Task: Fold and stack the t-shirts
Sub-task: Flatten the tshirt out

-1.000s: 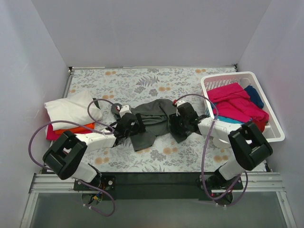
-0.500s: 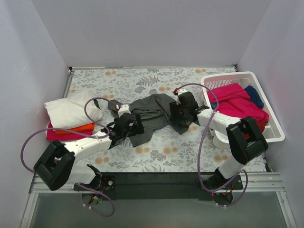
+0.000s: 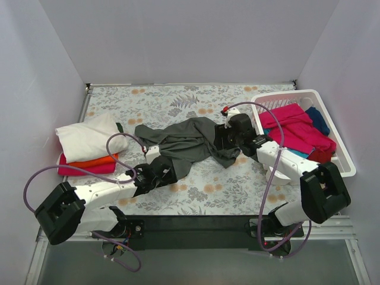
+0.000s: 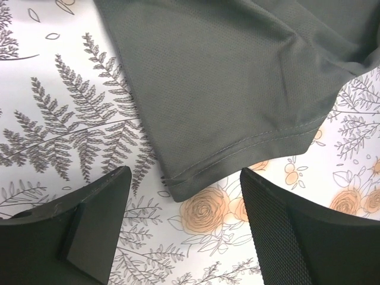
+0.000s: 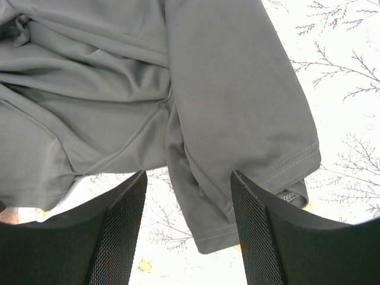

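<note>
A dark grey t-shirt [image 3: 187,141] lies crumpled and partly spread in the middle of the table. My left gripper [image 3: 162,171] is open and empty at its near left hem. In the left wrist view the hem corner [image 4: 178,191] lies on the table between the open fingers of my left gripper [image 4: 185,173]. My right gripper [image 3: 228,141] is open over the shirt's right side. In the right wrist view my right gripper [image 5: 189,178] hovers above the shirt [image 5: 237,119] without pinching it.
Folded white [image 3: 89,136], orange [image 3: 100,160] and magenta [image 3: 74,170] t-shirts are stacked at the left. A white slatted basket [image 3: 300,96] at the right holds magenta [image 3: 291,127], navy [image 3: 319,119], teal [image 3: 287,150] and maroon [image 3: 322,156] t-shirts. Walls enclose the floral tablecloth [image 3: 225,190].
The grey shirt has been drawn slightly farther back. My left gripper has pulled back toward the near edge, off the cloth. My right gripper has shifted farther back.
</note>
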Controlling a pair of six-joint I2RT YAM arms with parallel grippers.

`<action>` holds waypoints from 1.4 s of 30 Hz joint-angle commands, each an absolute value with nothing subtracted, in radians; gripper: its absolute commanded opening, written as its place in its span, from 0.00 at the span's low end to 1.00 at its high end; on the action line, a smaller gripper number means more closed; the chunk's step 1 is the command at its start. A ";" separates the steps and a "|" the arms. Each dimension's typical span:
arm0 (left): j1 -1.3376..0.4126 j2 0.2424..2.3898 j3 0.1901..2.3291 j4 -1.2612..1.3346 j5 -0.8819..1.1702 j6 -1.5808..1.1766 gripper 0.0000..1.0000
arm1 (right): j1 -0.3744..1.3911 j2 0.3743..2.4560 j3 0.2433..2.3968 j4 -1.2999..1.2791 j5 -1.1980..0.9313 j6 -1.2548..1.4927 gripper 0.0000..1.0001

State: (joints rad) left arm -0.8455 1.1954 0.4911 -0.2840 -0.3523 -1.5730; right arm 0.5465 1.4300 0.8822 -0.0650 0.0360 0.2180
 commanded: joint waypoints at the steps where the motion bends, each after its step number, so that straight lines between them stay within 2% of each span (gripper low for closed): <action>1: -0.871 1.232 0.514 -0.325 -0.376 -1.632 0.68 | 0.549 1.367 0.858 -0.051 0.017 0.219 0.53; 5: -0.884 1.273 0.515 -0.314 -0.382 -1.644 0.51 | 0.549 1.344 0.836 -0.054 0.025 0.221 0.53; 8: -0.885 1.282 0.514 -0.313 -0.394 -1.647 0.42 | 0.549 1.336 0.824 -0.054 0.018 0.222 0.53; 9: -0.885 1.281 0.514 -0.314 -0.396 -1.646 0.31 | 0.551 1.333 0.815 -0.054 0.018 0.224 0.54; 13: -0.885 1.278 0.517 -0.313 -0.419 -1.643 0.00 | 0.564 1.322 0.776 -0.054 0.012 0.229 0.54; 22: -0.850 1.149 0.590 -0.342 -0.494 -1.533 0.00 | 0.597 1.338 0.640 -0.055 0.072 0.255 0.53; 37: -0.776 1.066 0.578 -0.345 -0.457 -1.459 0.00 | 0.617 1.511 0.689 -0.052 0.146 0.250 0.50; 40: -0.762 1.046 0.575 -0.345 -0.453 -1.448 0.00 | 0.620 1.528 0.701 -0.081 0.178 0.250 0.30; 41: -0.750 1.042 0.575 -0.345 -0.448 -1.439 0.00 | 0.621 1.526 0.704 -0.089 0.186 0.247 0.11; 42: -0.741 1.035 0.575 -0.344 -0.443 -1.433 0.00 | 0.623 1.523 0.707 -0.110 0.193 0.247 0.03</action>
State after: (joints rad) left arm -0.7647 1.0714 0.5762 -0.3374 -0.4435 -1.4628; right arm 0.6136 1.4986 0.6933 -0.0349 0.1497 0.2367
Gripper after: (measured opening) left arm 0.015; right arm 0.109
